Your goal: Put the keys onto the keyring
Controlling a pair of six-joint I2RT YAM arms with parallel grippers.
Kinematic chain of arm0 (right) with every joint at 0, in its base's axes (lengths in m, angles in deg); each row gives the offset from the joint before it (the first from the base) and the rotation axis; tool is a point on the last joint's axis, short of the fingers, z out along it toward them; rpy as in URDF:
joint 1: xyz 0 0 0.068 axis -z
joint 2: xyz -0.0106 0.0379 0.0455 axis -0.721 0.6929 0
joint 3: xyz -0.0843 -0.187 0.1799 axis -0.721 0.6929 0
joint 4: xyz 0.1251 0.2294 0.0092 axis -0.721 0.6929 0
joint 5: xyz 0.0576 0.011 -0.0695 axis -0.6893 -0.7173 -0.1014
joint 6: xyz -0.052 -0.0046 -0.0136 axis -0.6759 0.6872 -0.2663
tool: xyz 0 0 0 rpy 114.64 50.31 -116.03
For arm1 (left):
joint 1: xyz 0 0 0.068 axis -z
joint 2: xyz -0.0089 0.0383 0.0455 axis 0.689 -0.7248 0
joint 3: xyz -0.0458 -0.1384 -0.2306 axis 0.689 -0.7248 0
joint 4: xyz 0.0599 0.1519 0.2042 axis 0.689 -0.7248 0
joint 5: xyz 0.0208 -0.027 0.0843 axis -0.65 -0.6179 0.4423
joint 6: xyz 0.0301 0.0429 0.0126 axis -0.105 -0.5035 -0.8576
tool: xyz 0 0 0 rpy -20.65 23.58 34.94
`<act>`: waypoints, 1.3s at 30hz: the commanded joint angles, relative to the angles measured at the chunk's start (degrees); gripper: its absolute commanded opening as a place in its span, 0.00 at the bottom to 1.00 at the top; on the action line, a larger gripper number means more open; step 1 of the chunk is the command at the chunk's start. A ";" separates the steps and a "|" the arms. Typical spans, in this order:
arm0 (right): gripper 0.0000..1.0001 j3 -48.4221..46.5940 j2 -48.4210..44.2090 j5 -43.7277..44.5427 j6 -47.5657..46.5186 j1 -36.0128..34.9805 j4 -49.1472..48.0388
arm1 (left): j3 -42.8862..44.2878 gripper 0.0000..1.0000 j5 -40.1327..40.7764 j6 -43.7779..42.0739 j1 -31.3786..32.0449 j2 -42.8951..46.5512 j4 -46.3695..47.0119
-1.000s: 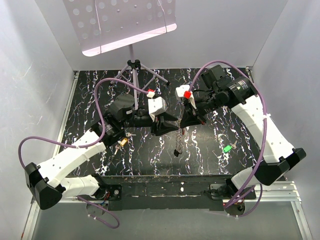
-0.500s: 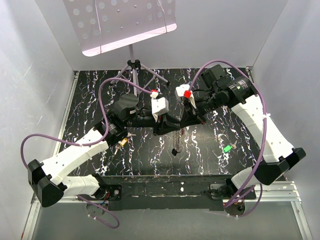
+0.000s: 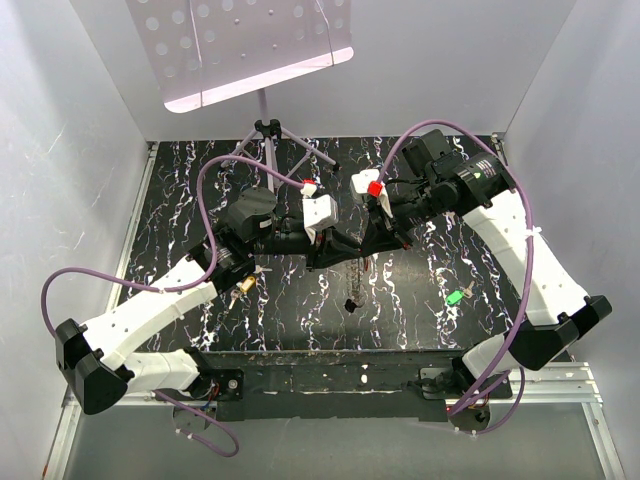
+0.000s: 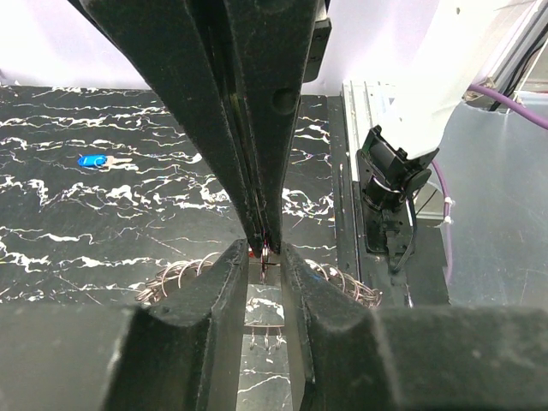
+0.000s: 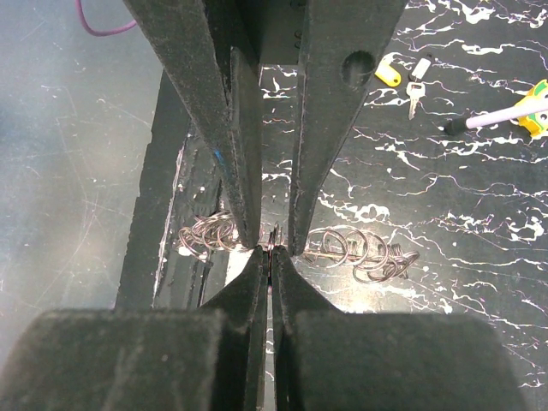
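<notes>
Above the tabletop's (image 3: pixel 420 330) middle, the right gripper (image 5: pixel 271 261) is pinching the keyring (image 5: pixel 364 254) tight, its rings dangling below. The left gripper (image 4: pixel 265 259) is flanking it, fingers narrowly apart and not clamping. A green key (image 3: pixel 454 297) is lying toward the right edge.

Even light from above is brightening the white walls (image 3: pixel 60 150), leaving the black table (image 3: pixel 300 315) dim, while the nearest fingers (image 4: pixel 193 338) are blurring darkly in both wrist views.

right pincer (image 5: pixel 271 255) pinching thin metal piece (image 5: pixel 274 233) | left pincer (image 5: pixel 272 245) tips straddling | ring chain (image 5: pixel 364 251) below
</notes>
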 commanded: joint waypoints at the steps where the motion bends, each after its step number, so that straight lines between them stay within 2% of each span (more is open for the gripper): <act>1: 0.01 -2.80 -0.49 -2.52 -0.08 -0.45 5.37 | -0.22 0.22 0.44 -1.07 0.24 0.25 -1.64; 9: 0.01 -2.71 -0.67 -2.43 -0.08 -0.37 5.28 | 0.04 0.23 0.71 -1.34 0.24 0.34 -2.26; 13: 0.01 -2.63 -0.58 -2.43 0.01 -0.37 5.28 | 0.39 0.19 0.27 -1.34 0.24 0.16 -2.26; 15: 0.01 -2.71 -0.58 -2.43 0.01 -0.37 5.28 | 0.39 0.14 -0.08 -1.34 0.24 -0.01 -2.26; 18: 0.01 -2.71 -0.58 -2.52 0.10 -0.37 5.19 | 0.66 0.00 -0.78 -1.34 0.24 -0.28 -2.61; 23: 0.01 -2.63 -0.75 -2.43 1.24 -0.28 4.49 | 0.92 0.00 -1.75 -1.86 0.24 -0.02 -3.67; 24: 0.04 -2.63 -0.84 -2.52 1.50 -0.28 4.23 | 0.66 0.00 -1.58 -1.95 0.33 0.42 -3.49; 26: 0.15 -2.36 -1.10 -2.87 1.59 -0.02 4.05 | -0.13 0.00 -1.23 -1.60 0.24 1.39 -2.36; 29: 0.21 -1.49 -1.63 -3.83 1.94 0.51 3.79 | -2.32 0.00 -0.87 0.24 0.24 3.32 1.77; 39: 0.22 1.33 -2.86 -6.65 4.84 2.35 0.71 | -7.51 0.00 -0.52 8.68 0.24 5.70 13.64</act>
